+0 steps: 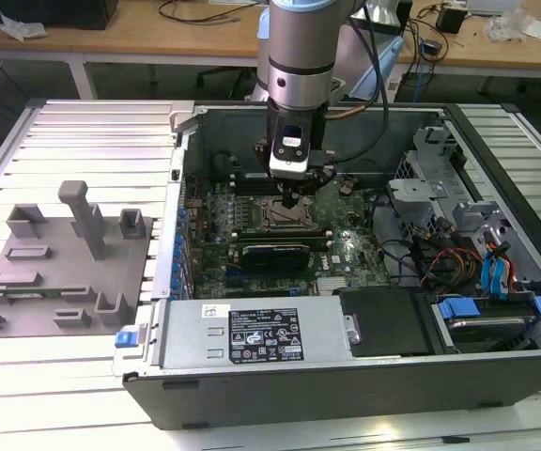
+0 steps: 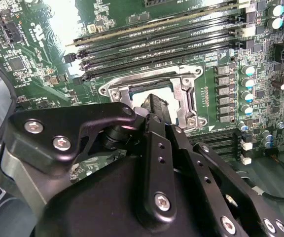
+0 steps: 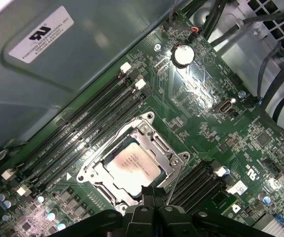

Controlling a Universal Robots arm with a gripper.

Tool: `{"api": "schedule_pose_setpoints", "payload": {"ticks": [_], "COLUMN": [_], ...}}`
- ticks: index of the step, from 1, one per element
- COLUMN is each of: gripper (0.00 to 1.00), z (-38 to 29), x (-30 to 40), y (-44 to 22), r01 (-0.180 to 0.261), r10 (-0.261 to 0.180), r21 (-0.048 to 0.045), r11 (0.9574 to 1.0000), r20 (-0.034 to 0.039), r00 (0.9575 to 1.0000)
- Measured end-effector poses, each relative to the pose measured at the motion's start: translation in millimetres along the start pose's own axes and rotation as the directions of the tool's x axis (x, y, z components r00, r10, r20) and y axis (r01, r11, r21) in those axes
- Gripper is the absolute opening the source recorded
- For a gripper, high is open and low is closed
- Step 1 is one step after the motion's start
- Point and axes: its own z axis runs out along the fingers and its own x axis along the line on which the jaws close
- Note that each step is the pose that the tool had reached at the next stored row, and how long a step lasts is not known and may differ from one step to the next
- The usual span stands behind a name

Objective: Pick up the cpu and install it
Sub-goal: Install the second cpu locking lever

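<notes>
While the gripper [image 1: 292, 197] hovers at centre frame of the exterior view, fingers [image 3: 152, 193] pinched together and holding nothing, the cpu [image 3: 132, 164] lies seated in the motherboard socket [image 3: 158, 140] — silvery top exposed, flat.

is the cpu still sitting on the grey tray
No, in the first wrist view the cpu lies inside the motherboard socket, framed by its metal edges.

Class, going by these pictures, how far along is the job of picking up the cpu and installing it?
Done: the cpu lies flat inside the metal-framed socket on the motherboard, away from the grey tray. In hand: the gripper sits just above the socket's edge, fingers together, gripping nothing. Left: no further step can be confirmed here.
</notes>
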Motion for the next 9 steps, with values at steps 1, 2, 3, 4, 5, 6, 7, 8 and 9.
{"api": "schedule_pose_setpoints", "payload": {"ticks": [1,2,3,4,5,6,7,8,9], "gripper": [0.11,0.11,0.11,0.11,0.11,0.11,0.11,0.11,0.11], "z": [0.0,0.1,0.1,0.2,0.2,0.4,0.3,0.3,0.3], "x": [-0.3,-0.6,-1.3,-2.3,-3.3,-3.8,-3.8,-3.9,-4.1], "y": [-0.4,-0.7,-1.4,-2.6,-3.6,-4.2,-4.2,-4.3,-4.5], "r01": [0.0,0.0,0.0,0.0,0.0,0.0,0.0,0.0,0.0], "r10": [0.0,0.0,0.0,0.0,0.0,0.0,0.0,0.0,0.0], "r21": [0.0,-0.0001,0.0001,0.0001,0.0,-0.0002,0.0,0.0,0.0], "r11": [1.0,1.0,1.0,1.0,1.0,1.0,1.0,1.0,1.0], "r20": [0.0,0.0,0.0,0.0,0.0,-0.0001,0.0,0.0,0.0], "r00": [1.0,1.0,1.0,1.0,1.0,1.0,1.0,1.0,1.0]}}
